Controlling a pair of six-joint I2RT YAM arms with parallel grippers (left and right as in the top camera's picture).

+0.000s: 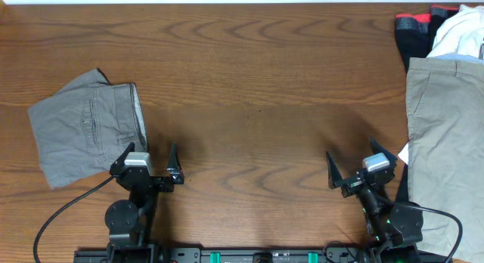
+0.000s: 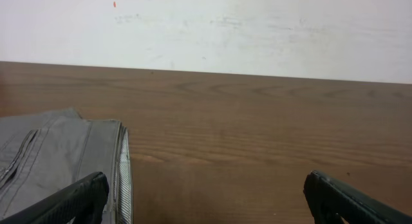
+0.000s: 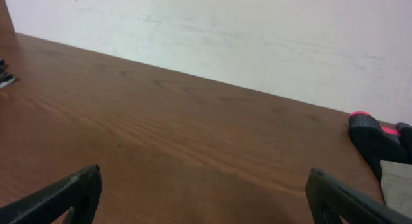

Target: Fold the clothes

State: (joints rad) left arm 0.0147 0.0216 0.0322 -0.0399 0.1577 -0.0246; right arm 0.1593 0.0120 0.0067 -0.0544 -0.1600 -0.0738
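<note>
Bare table (image 1: 257, 81) gives open passage across the middle. Obstacles: folded grey shorts (image 1: 83, 131) at left; khaki shorts (image 1: 446, 142) along the right edge, piled garments (image 1: 442, 25) at the corner beyond them.

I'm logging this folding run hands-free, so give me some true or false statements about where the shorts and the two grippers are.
The grey shorts lie folded on the left of the table. True.
The left gripper is shut on the grey shorts. False: it is open, gripping nothing.
The khaki shorts lie by the right edge. True.
The right gripper holds the khaki shorts. False: it is open and empty.
</note>
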